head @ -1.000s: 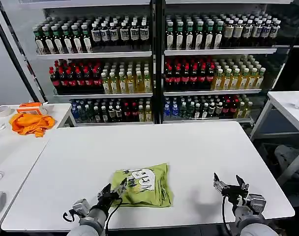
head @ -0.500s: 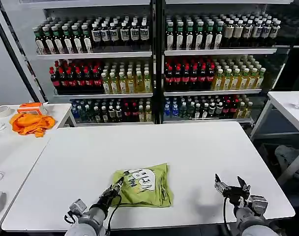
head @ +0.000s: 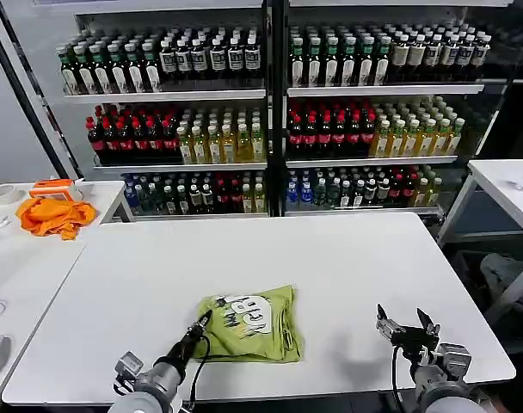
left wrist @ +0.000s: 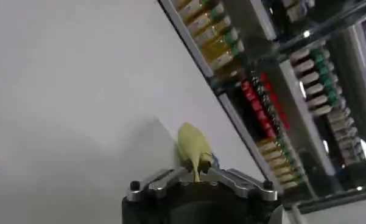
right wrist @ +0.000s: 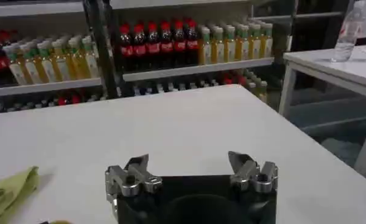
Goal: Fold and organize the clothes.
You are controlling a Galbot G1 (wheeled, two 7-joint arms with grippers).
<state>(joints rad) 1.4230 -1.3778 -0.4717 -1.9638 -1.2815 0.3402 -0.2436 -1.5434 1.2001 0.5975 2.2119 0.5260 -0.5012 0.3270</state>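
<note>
Shirt (head: pixel 250 323) lies on the white table (head: pixel 330 258), near the front edge, a little to the robot's left of centre. It is already folded to a compact rectangle, print side up, white/dark graphic toward the left-hand part of the top face. Long axis runs approx. left-right across the table; stacked fold edges show along the right side.

Left gripper (head: pixel 198 326) sits at the shirt's front-left corner, arm coming in low from the table's front edge. Wrist view: fingers pressed together on a small tongue of yellow-green fabric (left wrist: pixel 193 146), which sticks up between the tips. So the left hand pinches the shirt corner; rest of the shirt lies flat, to the right of and beyond the tips.

Right gripper (head: pixel 405 326) hovers over bare table, well apart from the shirt, to its right. Jaws spread, nothing between them. In its wrist view the shirt's edge (right wrist: pixel 9 190) shows off to one side, clear of both fingers.

Key relation: the shirt extends away from the left gripper toward the right gripper, along its long axis. Left arm is nearer, already in contact; right arm must cross open table to reach the far edge.

Judgement: folding looks near complete; remaining work is prob. a last fold or straightening/placing. Any pull by the left hand alone at one corner risks dragging or opening the stack.

Other items: orange cloth (head: pixel 53 215) on side table at far left, not part of the job. Bottle shelves (head: pixel 270 112) behind.
</note>
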